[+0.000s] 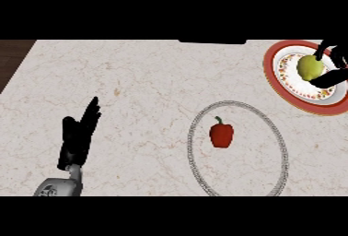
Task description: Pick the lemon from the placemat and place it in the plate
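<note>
A yellow-green lemon lies over the middle of the red-rimmed white plate at the upper right. My right hand comes in from the right edge with fingers and thumb curled round the lemon. The round placemat, pale with a patterned grey border, lies in the middle right and carries a red bell pepper. My left hand rests open at the lower left, fingers pointing up, apart from everything.
The marble counter spans the view. A dark wooden strip shows past its upper left edge. A dark object sits at the counter's far edge.
</note>
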Robot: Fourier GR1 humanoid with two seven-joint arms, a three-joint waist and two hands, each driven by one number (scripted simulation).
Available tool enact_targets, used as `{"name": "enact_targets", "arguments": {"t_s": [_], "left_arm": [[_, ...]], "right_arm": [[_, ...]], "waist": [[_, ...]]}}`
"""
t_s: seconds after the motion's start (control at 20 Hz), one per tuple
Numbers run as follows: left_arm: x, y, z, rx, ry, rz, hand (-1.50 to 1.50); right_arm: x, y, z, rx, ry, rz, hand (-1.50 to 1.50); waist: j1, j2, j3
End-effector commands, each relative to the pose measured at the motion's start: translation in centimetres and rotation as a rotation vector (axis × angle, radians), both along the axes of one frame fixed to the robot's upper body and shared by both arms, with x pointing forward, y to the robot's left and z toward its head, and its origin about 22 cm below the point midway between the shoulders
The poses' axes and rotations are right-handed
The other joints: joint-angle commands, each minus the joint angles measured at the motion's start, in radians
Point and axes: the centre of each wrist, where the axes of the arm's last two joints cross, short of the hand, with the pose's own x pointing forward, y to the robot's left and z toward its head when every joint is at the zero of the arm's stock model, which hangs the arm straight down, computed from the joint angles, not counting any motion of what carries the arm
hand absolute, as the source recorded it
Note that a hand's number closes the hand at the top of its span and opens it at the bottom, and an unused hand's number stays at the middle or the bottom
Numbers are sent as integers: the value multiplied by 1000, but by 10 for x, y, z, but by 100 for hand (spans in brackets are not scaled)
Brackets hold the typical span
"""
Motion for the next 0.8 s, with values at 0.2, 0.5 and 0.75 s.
{"name": "enact_targets", "arguments": {"t_s": [0.2,0.5,0.75], "left_arm": [[3,-3,11,-11,12,-22,0],[-11,10,-8,8,4,-18,0],[-7,0,-2,-12,-8,1,0]], "right_arm": [[-18,-23,-27,-23,319,44,-150],[-20,-36,-12,96,252,198,-150],[-15,-32,-7,481,10,262,-150]], "waist": [[8,2,2],[14,6,2],[5,2,5]]}}
